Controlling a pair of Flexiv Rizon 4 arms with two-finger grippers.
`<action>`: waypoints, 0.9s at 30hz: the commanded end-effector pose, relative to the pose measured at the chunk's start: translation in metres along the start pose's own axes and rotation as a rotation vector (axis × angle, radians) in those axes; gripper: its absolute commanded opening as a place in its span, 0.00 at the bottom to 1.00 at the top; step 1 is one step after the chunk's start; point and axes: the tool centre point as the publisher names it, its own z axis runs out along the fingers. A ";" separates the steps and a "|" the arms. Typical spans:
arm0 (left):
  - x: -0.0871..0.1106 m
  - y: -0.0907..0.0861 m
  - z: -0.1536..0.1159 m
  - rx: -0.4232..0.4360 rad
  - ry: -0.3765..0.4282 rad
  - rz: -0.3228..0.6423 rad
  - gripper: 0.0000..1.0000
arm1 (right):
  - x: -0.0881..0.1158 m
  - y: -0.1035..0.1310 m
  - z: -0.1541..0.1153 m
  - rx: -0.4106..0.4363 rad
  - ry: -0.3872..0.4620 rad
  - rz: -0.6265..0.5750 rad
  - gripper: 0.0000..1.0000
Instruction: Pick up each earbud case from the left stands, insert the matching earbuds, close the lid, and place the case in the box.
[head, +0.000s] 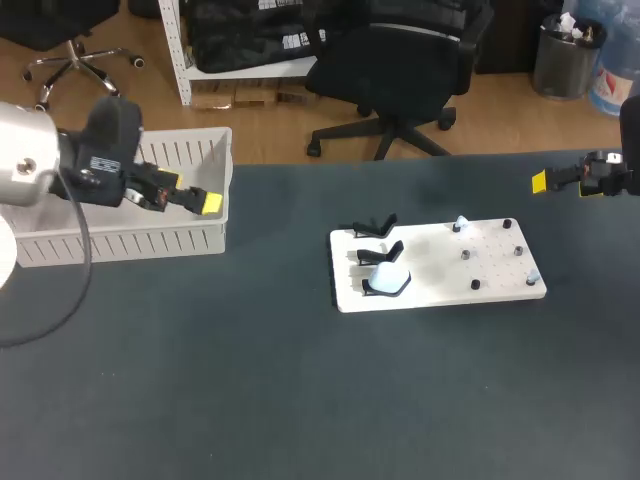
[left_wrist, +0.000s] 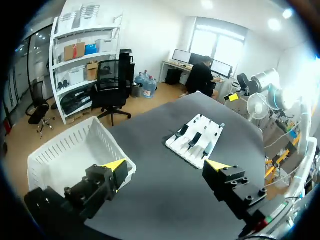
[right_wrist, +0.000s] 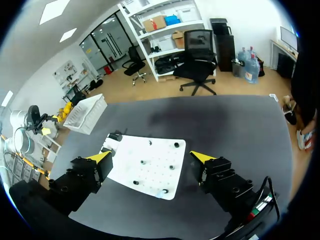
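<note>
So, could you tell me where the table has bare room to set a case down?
The broad table in front of the white board is bare, as is the strip between box and board. The board's left side is crowded with black stands and an earbud case; the left end effector hangs over the box's right end.

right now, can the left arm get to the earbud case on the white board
Probably yes. The left gripper hangs open at the box, the earbud case sits exposed on a stand on the board's left side, and only bare table lies between them.
</note>
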 end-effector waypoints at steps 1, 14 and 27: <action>-0.001 -0.007 0.011 0.122 -0.067 0.262 1.00 | 0.000 -0.001 0.000 -0.001 0.001 -0.001 1.00; -0.009 -0.051 0.055 0.388 -0.148 0.553 1.00 | 0.000 -0.001 0.000 -0.001 0.001 -0.001 1.00; 0.006 -0.083 0.093 0.542 -0.163 0.634 1.00 | 0.000 -0.001 0.000 -0.001 0.001 -0.001 1.00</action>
